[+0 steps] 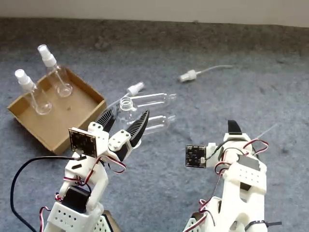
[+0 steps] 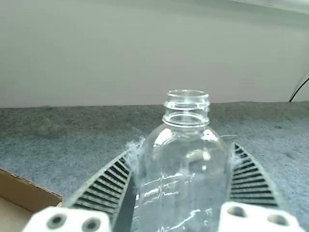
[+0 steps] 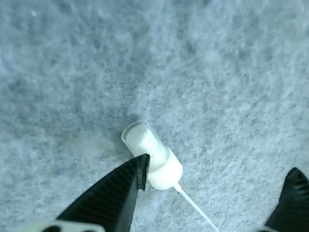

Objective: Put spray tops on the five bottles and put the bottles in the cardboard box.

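Observation:
My left gripper [image 1: 129,113] is shut on an uncapped clear bottle [image 1: 126,103], held upright just right of the cardboard box [image 1: 58,130]. In the left wrist view the bottle [image 2: 186,159] stands between the ribbed fingers [image 2: 104,186], its open neck upward. Two capped bottles [image 1: 36,94] [image 1: 58,77] stand in the box. Two more clear bottles [image 1: 154,99] [image 1: 161,123] lie on the carpet beyond the held one. My right gripper [image 3: 217,186] hangs open over a white spray top [image 3: 154,162] lying on the carpet, one fingertip [image 3: 141,170] touching it. In the high view that gripper [image 1: 235,129] is at the lower right.
Another spray top [image 1: 136,88] lies close behind the lying bottles, and a third [image 1: 189,76] with its long tube lies farther back right. Grey carpet covers the table. A black cable [image 1: 19,179] loops at the front left.

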You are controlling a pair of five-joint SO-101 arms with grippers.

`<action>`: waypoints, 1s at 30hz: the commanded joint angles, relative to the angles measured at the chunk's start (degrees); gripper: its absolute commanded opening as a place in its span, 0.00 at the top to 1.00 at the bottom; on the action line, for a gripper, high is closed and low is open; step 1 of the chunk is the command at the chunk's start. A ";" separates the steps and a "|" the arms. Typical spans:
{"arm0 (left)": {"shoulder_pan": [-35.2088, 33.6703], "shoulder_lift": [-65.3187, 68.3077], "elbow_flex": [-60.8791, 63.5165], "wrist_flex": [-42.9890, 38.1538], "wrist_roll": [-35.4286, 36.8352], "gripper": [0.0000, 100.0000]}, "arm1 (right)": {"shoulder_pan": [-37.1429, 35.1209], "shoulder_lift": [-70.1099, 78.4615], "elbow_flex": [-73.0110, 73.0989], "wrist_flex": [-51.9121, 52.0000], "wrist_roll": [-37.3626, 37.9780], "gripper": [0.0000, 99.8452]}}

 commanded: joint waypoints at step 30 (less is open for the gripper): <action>-0.31 -0.66 1.27 0.18 0.35 0.85 | 3.12 0.48 0.31 4.70 -5.98 0.64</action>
